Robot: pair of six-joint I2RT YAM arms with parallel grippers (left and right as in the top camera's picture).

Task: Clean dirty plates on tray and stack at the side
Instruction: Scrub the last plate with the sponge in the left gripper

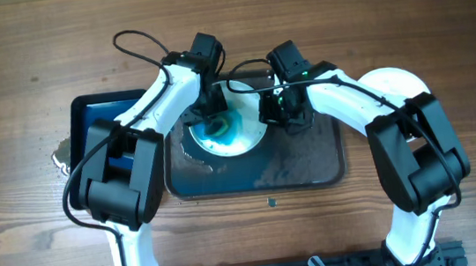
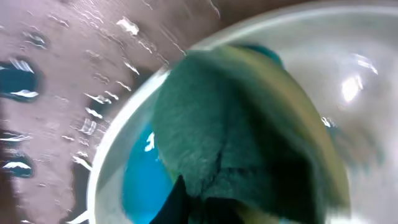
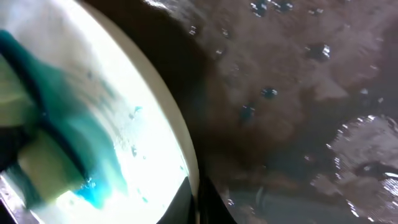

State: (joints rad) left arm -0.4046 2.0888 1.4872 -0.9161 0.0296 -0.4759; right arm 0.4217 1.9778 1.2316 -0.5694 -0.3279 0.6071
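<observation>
The left gripper (image 1: pixel 214 120) grips a teal-stained sponge (image 2: pixel 242 124) pressed onto the smeared plate (image 1: pixel 244 140), which lies in the left half of the grey tray (image 1: pixel 312 162). The right gripper (image 1: pixel 282 115) sits at the plate's right rim, and it is shut.

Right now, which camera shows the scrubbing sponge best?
Left wrist: the sponge fills the frame, green with a yellowish edge, lying on the plate. Overhead shows it only as a small teal patch on the plate. Right wrist catches a blurred part at its left edge.
</observation>
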